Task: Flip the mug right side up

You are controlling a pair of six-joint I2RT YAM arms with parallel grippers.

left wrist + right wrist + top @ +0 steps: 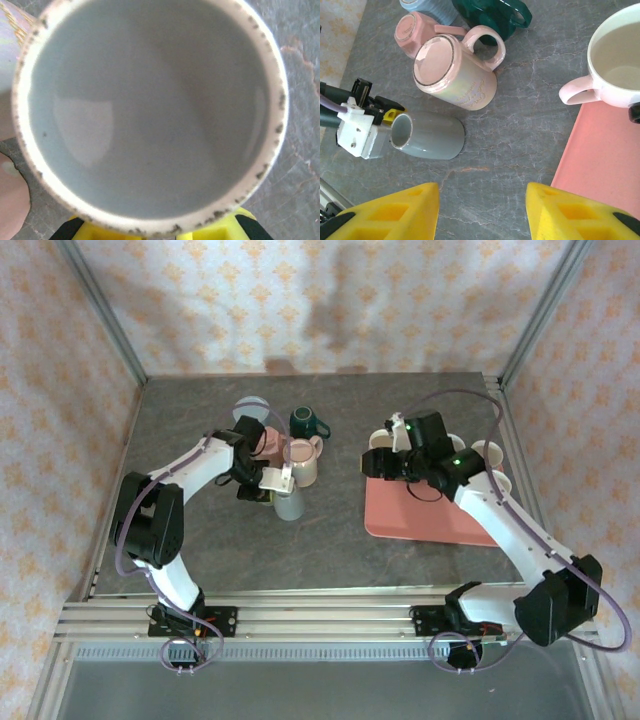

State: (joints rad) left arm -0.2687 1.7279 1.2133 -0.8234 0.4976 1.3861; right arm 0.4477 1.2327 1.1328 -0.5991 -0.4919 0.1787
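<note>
A grey mug [288,504] stands upside down on the dark table, its mouth turned down. In the left wrist view the mug's speckled foot ring and grey underside [150,100] loom close. Both yellow fingers sit almost together right under the foot ring, where my left gripper [172,232] looks shut on the mug; the ring hides the contact. From the right wrist view the mug [427,136] rests on the table with a yellow finger [390,116] at its base. My right gripper [482,210] hangs open over bare table, beside the tray in the top view [385,462].
A large pink mug [455,75] stands upside down just behind the grey one. A small pink cup [415,30], a green mug [490,15] and a blue ribbed cup [427,7] crowd behind it. A salmon tray [420,515] on the right carries several pale mugs [615,65].
</note>
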